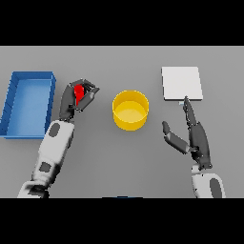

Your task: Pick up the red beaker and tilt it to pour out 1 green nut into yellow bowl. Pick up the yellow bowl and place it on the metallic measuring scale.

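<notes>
left hand (76, 97) curls around the red beaker (79, 91) beside the yellow bowl (130, 110); right hand (194, 136) rests spread.

A plain grey table (119, 167) carries everything. At far left a blue tray (10, 102) lies on it, long side running near to far. Around the middle sits a yellow bowl (130, 110), upright. Far right, well apart from the bowl, lies a flat pale square measuring scale (181, 83).
</notes>
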`<state>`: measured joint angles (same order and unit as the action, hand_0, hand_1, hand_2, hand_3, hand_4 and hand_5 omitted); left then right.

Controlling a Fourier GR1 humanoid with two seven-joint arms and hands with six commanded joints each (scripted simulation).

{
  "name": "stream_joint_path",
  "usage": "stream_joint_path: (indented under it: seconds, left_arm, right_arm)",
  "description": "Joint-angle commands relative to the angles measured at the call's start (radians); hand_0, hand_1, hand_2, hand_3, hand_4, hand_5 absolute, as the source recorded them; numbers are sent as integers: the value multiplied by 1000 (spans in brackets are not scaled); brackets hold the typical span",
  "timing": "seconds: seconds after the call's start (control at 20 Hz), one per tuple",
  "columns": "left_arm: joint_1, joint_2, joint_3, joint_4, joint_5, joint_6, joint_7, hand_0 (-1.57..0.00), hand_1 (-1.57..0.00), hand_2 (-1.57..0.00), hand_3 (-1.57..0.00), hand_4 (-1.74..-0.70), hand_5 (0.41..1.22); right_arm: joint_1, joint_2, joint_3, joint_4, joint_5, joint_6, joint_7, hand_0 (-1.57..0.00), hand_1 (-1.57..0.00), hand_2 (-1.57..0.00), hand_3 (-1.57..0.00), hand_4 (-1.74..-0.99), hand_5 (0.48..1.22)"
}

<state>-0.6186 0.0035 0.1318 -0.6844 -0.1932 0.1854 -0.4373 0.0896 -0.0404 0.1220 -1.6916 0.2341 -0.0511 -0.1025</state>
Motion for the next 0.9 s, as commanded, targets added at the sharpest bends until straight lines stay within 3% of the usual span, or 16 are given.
stream_joint_path:
  seconds: [0.0, 0.15, 0.3, 0.45, 0.5, 0.7, 0.85]
  left_arm:
    - [0, 0, 1, -2, 2, 1, 9, -1309, -1318, -1317, -1203, -1606, 1119]
    - [7, -4, 7, -16, 12, 13, 13, -1437, -1441, -1441, -1383, -1672, 1128]
    - [-11, 14, -12, -70, 0, 17, 62, -1502, -1505, -1504, -1475, -1706, 1126]
    - [-9, 39, -67, -141, -44, 12, 101, -1536, -1537, -1537, -1522, -1723, 1127]
    - [-11, 59, -94, -160, -72, 7, 127, -1543, -1544, -1544, -1532, -1726, 1130]
    - [-48, 162, -247, -252, -238, -45, 248, -1559, -1560, -1560, -1555, -1735, 1136]
    - [-37, 169, -315, -303, -290, -71, 298, -1559, -1560, -1560, -1555, -1735, 1123]
  right_arm:
    - [4, 3, 1, -6, -4, 1, -9, 1, 1, 1, 1, -1232, 685]
    - [-1, -7, -2, 15, 10, -4, -14, 1, 1, 1, 1, -1196, 673]
    - [-8, 0, 6, 16, 19, -8, -22, 1, 1, 1, 1, -1160, 664]
    - [-2, -7, 6, 25, 44, -24, -33, 1, 1, 1, 1, -1116, 656]
    - [3, -11, 5, 21, 44, -24, -54, 1, 1, 1, 1, -1108, 656]
    - [2, -19, 5, 17, 51, -24, -43, 1, 1, 1, 1, -1092, 661]
    - [12, -10, 15, 5, 50, -19, -49, 1, 1, 1, 1, -1092, 668]
